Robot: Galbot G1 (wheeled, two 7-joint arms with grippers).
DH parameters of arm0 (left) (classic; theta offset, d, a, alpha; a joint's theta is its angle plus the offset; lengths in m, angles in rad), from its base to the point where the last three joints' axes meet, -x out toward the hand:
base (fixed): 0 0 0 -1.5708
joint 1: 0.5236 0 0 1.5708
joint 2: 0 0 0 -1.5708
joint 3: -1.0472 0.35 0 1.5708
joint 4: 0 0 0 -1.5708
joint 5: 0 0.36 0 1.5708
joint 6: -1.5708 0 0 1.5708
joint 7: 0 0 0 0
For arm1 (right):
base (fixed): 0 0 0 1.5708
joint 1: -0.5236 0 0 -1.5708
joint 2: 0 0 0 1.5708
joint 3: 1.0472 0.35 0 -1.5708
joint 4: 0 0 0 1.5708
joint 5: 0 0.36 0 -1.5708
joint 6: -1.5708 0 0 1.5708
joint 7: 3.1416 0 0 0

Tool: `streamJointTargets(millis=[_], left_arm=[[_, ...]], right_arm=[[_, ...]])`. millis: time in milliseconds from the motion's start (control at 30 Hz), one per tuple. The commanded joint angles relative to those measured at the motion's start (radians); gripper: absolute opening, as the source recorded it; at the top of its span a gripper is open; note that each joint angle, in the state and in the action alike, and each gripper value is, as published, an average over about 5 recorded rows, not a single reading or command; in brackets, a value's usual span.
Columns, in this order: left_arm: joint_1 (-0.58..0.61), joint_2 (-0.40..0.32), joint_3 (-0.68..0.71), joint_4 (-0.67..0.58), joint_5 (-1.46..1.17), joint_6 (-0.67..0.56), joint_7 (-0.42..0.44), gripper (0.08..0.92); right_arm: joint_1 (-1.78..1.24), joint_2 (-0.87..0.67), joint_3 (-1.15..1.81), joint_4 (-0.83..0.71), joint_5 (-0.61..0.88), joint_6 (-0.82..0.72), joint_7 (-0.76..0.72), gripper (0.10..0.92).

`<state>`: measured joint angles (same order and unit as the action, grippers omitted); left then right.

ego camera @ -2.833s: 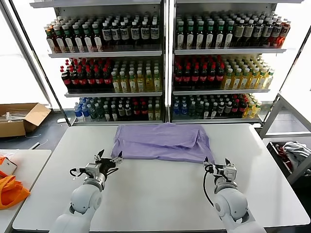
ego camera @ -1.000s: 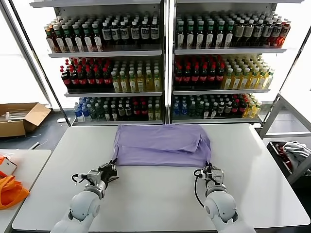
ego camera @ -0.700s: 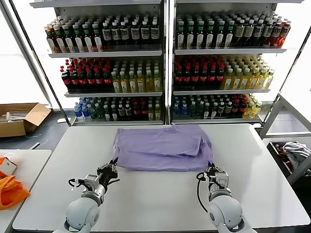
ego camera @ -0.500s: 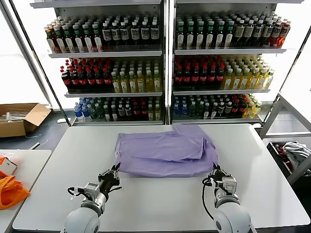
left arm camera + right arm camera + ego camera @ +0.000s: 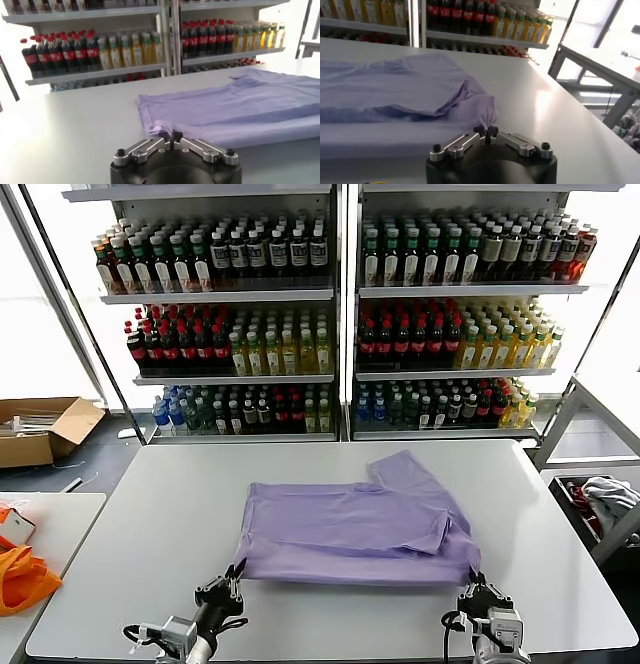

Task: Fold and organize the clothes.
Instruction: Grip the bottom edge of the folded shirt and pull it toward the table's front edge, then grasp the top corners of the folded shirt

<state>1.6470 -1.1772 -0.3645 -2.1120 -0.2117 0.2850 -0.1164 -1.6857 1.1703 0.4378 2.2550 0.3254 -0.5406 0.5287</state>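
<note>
The lavender T-shirt lies folded across the middle of the white table, one sleeve pointing to the far right. My left gripper is at the shirt's near left corner, by the table's front edge. The left wrist view shows this gripper shut on the corner of the lavender cloth. My right gripper is at the near right corner. In the right wrist view its jaws pinch a raised tip of the cloth.
Shelves of bottled drinks stand behind the table. An orange bag lies on a side table at the left, beyond it an open cardboard box. A grey-white cloth bundle sits in a bin at the right.
Both grippers have drawn back toward the table's front edge, dragging the shirt with them from the far edge to the middle. The far right sleeve has spread out.
</note>
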Motion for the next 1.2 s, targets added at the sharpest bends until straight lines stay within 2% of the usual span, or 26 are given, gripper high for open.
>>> streamJointTargets(millis=[33,133,300,500,633,833,967,1200], left_arm=[[0.164,-0.026,0.001,-0.079,0.088,-0.030,-0.006,0.089],[0.182,-0.027,-0.017,-0.120,0.090,-0.051,-0.006,0.116],[0.127,-0.023,-0.031,-0.132,0.065,-0.052,-0.009,0.249],[-0.008,-0.012,-0.055,-0.117,0.003,-0.036,-0.004,0.422],[-0.149,0.035,-0.072,-0.065,-0.053,-0.020,0.014,0.535],[-0.406,0.144,-0.035,0.110,-0.119,-0.001,0.059,0.708],[-0.567,0.172,0.037,0.248,-0.155,0.019,0.073,0.802],[-0.764,0.146,0.170,0.453,-0.222,0.061,0.089,0.822]], right_arm=[[-0.113,-0.009,0.024,0.077,-0.026,-0.004,0.005,0.328],[-0.128,-0.003,0.041,0.115,-0.024,0.007,0.002,0.415],[-0.064,0.026,0.071,0.123,-0.042,0.043,-0.043,0.553],[0.086,0.024,0.118,0.088,0.028,0.048,-0.083,0.726],[0.247,0.003,0.148,-0.027,0.067,0.100,-0.119,0.809],[0.549,-0.067,0.105,-0.270,0.140,0.093,-0.172,0.822],[0.759,-0.131,-0.038,-0.410,0.219,0.048,-0.195,0.823],[1.065,-0.185,-0.330,-0.674,0.318,-0.023,-0.259,0.823]])
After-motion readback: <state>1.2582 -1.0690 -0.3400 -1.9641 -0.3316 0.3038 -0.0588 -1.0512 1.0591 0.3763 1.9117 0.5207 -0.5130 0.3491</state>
